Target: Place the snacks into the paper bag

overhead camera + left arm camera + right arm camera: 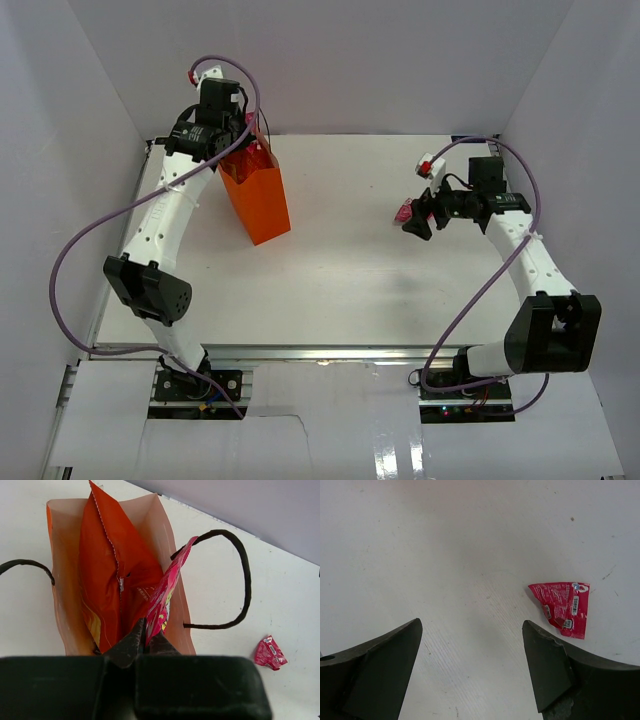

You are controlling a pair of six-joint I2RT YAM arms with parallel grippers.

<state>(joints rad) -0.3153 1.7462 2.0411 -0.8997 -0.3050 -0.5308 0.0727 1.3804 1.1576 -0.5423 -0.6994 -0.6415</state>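
Pinched tight in the closed black left gripper (143, 639): crinkled pink foil packet (162, 597), standing in the mouth of the upright orange paper bag (60, 570) with dark cord handles, beside the orange-red chip bag (102, 575) already inside. Hovering over the white table (445, 540), right gripper (471, 625) spread wide, holding nothing; second pink packet (562, 607) lying flat near one finger.

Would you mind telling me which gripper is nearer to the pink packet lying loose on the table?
Right. The right gripper hangs open just beside the loose pink packet; the left gripper is across the table at the paper bag, shut on a second pink packet.
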